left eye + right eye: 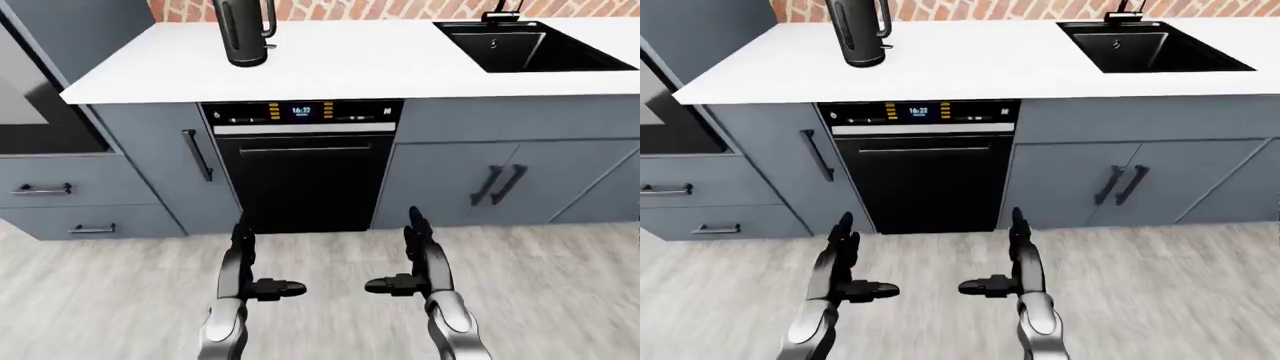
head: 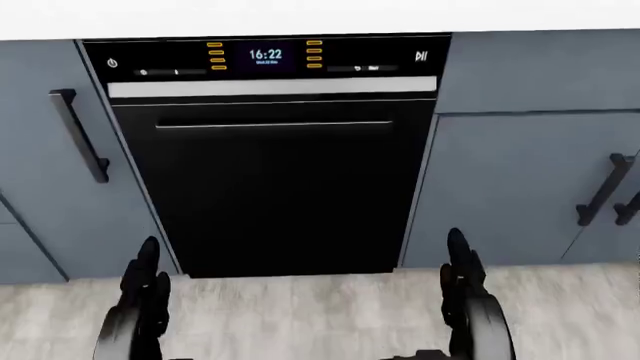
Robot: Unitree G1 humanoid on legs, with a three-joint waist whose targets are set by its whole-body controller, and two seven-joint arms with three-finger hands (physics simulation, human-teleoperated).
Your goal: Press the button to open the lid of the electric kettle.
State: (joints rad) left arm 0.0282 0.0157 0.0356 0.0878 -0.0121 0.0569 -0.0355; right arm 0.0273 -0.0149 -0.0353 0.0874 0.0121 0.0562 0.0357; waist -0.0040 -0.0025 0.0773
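The electric kettle (image 1: 245, 31) stands on the counter (image 1: 380, 60), above and left of the dishwasher (image 1: 300, 165). Left hand (image 1: 243, 264) and right hand (image 1: 424, 259) are held released, empty, well below it. The counter should be approached first, then one hand raised to the button, which cannot be made out.

One thing reads here — the clock. On the black control strip (image 2: 265, 58) along the top of the black built-in dishwasher (image 2: 275, 187), the small blue-white digital display (image 2: 265, 55) shows 16:22. A tiny line of characters sits just under those digits, too small to make out. At the strip's left end there's a power symbol (image 2: 112, 63); at its right end, a play-pause sign (image 2: 421, 55). Orange indicator bars flank the display — no lettering legible on them. A faint word near the right-hand bars stays blurred.
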